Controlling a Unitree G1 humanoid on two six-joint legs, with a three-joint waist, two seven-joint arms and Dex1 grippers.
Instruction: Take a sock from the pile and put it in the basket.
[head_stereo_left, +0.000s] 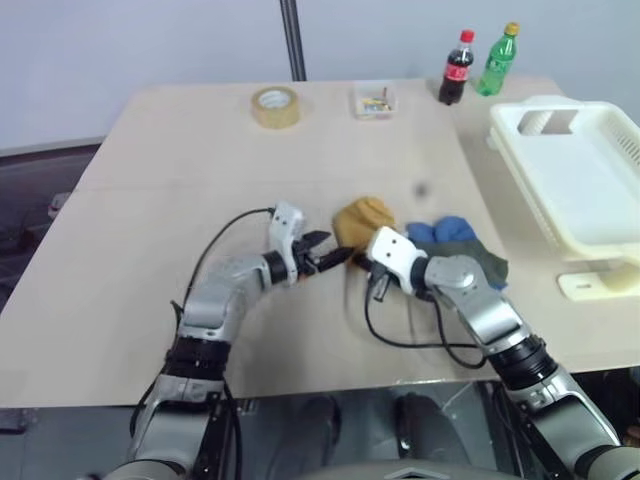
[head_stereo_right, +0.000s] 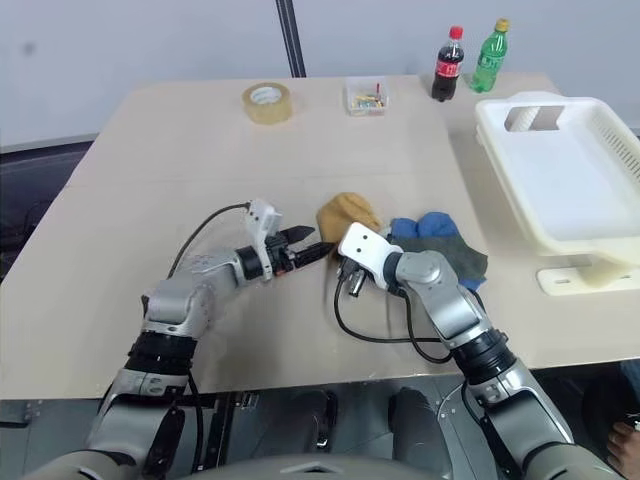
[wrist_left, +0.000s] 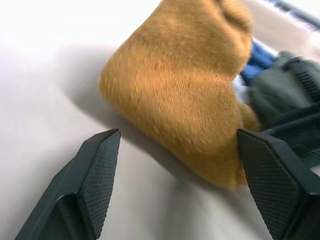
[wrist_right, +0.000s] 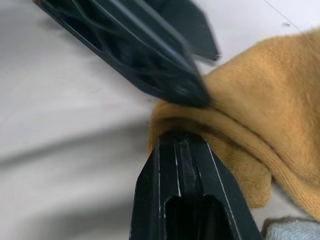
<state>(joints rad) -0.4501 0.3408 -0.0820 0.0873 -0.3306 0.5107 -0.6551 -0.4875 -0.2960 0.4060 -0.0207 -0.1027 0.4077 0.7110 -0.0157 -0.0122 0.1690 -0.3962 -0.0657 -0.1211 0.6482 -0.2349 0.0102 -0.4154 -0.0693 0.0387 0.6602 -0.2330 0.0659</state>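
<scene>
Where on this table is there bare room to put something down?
Bare table: the whole stretch left of the tape roll and the arms, and the middle band between the small clear box and the sock pile. Crowded: around the pile, and the right edge, taken by the basket.

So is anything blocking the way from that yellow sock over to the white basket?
Nothing visible does. The yellow sock lies beside the blue and grey socks, and the table between them and the basket is bare.
</scene>
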